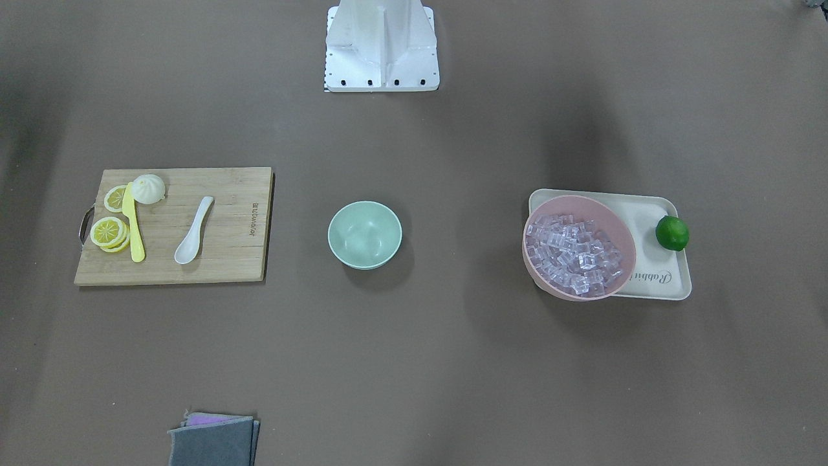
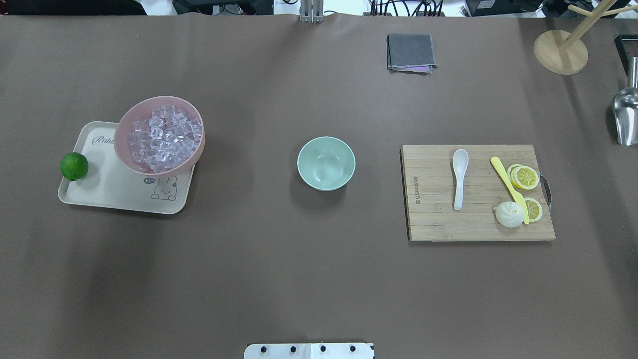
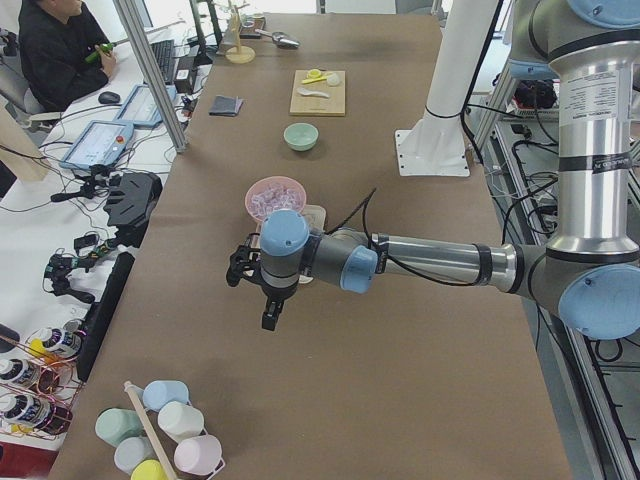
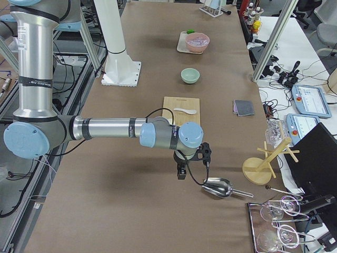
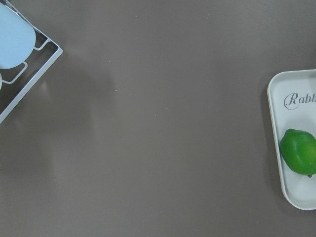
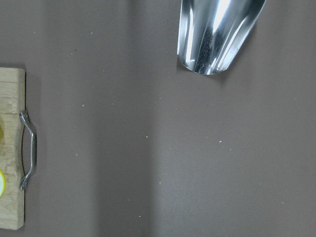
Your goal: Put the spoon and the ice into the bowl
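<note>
The white spoon (image 2: 459, 177) lies on a wooden cutting board (image 2: 438, 219) on the right of the overhead view, beside a yellow knife. The mint-green bowl (image 2: 326, 163) stands empty at the table's middle. Clear ice cubes (image 2: 162, 137) fill a pink bowl (image 2: 124, 149) on a cream tray at the left. My left gripper (image 3: 255, 295) shows only in the exterior left view, above the table short of the tray. My right gripper (image 4: 194, 167) shows in the exterior right view, beyond the board near a metal scoop. I cannot tell whether either is open or shut.
A lime (image 2: 74, 166) sits on the cream tray (image 2: 104, 199). Lemon slices (image 2: 527, 177) and a white bun (image 2: 509, 215) lie on the board. A folded grey cloth (image 2: 410, 52), a metal scoop (image 2: 626, 112) and a wooden stand (image 2: 560, 51) are at the far right.
</note>
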Robot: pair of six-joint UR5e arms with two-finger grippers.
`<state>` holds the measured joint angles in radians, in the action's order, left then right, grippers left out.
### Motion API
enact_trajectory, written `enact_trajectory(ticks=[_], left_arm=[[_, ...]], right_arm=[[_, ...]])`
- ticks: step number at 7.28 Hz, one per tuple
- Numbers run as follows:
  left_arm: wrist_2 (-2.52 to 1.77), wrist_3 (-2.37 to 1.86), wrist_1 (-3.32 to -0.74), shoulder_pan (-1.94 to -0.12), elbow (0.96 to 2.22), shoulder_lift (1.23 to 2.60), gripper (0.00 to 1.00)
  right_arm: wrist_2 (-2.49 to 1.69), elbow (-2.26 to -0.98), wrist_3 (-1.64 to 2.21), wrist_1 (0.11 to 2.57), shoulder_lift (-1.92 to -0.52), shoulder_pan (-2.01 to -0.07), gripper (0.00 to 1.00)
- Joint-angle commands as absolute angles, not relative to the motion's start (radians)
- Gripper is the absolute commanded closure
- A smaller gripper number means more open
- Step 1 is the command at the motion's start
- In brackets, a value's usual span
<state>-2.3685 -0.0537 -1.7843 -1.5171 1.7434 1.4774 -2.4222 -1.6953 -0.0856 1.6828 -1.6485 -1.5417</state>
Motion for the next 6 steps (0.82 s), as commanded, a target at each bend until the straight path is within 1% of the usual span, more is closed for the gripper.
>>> enact_trajectory(ticks=[1, 6], left_arm=[[-2.370, -0.054, -1.786, -1.517, 1.750, 1.479, 0.02], [-2.375, -0.054, -1.787, -1.514, 1.755, 1.499, 0.02]], right_arm=[[-2.422, -1.700, -0.084, 1.683, -1.647, -1.542, 0.00], [-2.424, -1.695, -0.084, 1.683, -1.646, -1.542, 0.00]])
